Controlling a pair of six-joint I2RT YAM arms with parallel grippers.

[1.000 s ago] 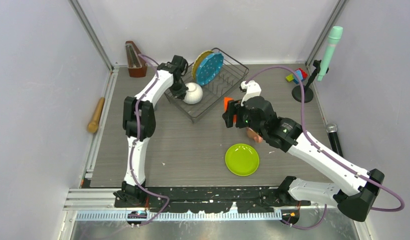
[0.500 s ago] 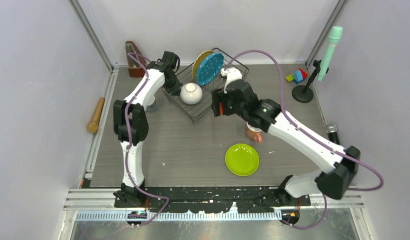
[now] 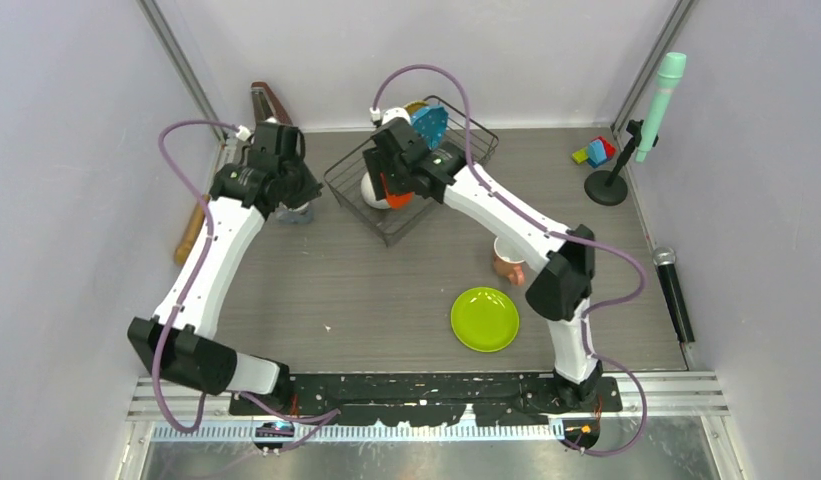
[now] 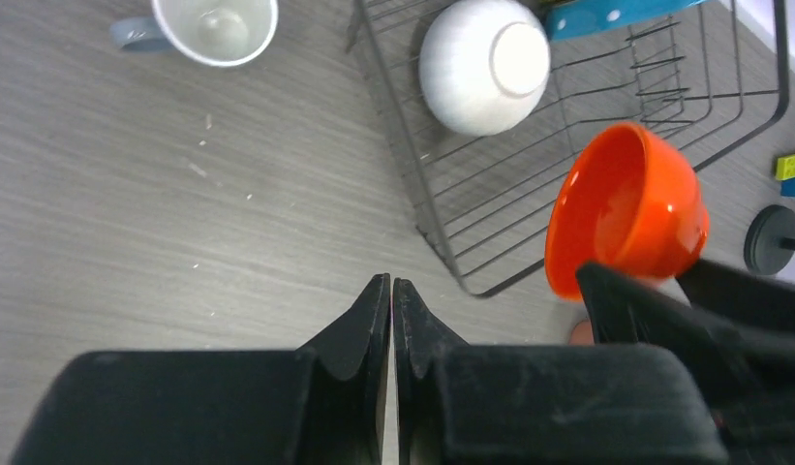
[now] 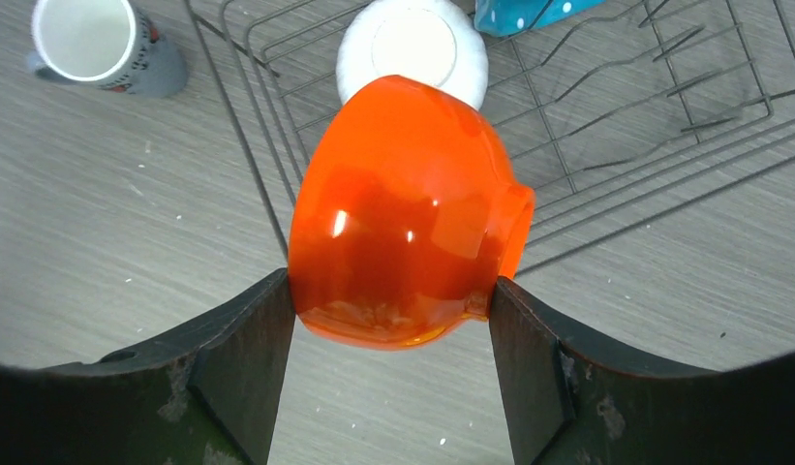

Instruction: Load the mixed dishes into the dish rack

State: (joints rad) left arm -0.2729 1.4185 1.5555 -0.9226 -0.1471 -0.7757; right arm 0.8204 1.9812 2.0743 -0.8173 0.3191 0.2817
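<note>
Right wrist — right pincer (image 5: 390, 284), orange bowl (image 5: 403, 213) (clamped)

A grey wood-grain desk (image 3: 386, 290) sits boxed in by plain pale lilac-white walls (image 3: 66, 150), slanted silver metal posts (image 3: 181, 65) at its back corners, evenly lit.

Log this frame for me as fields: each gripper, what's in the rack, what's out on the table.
left gripper: shut, empty, above the table
right gripper: clamped on the orange bowl, which is tilted above the rack's edge
in rack: white bowl, upside down; blue plate, on edge
on table: green plate; pink mug; grey mug, upright, outside the rack
</note>
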